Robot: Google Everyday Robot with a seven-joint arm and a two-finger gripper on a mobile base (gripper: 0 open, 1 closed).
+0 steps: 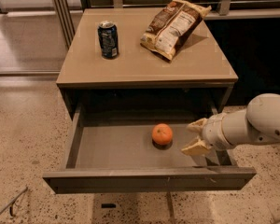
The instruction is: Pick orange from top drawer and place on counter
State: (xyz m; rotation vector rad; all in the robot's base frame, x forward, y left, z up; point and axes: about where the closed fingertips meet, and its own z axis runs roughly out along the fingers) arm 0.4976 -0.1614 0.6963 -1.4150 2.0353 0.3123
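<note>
The top drawer [149, 175] stands pulled out across the lower half of the frame. It is a wide, shallow grey-brown tray with a plain flat front and a smooth grey bottom. It holds a single thing: the orange [162, 134], sitting on the drawer bottom a little right of centre, clear of the walls and of the front panel. The orange is small, round and bright, its skin glossy with a pale highlight on top, and it throws a dark shadow just beneath itself.

The gripper [195, 136] reaches in from the right edge of the frame on a thick pale arm. It hangs over the right part of the drawer, just beside the orange but not touching it. Its two tan jaws are spread apart, one above the other in the picture, and point left toward the fruit with nothing between them.

Above the drawer, in the upper half of the frame, the tan tabletop [140, 64] carries two things. One soda can [108, 39] stands upright at its upper left, and one chip bag [172, 24] rests at a tilt at its upper right, well apart from the can. Speckled floor [23, 134] surrounds the cabinet.

In all there is one orange, one can, one bag, one open drawer and one gripper.
</note>
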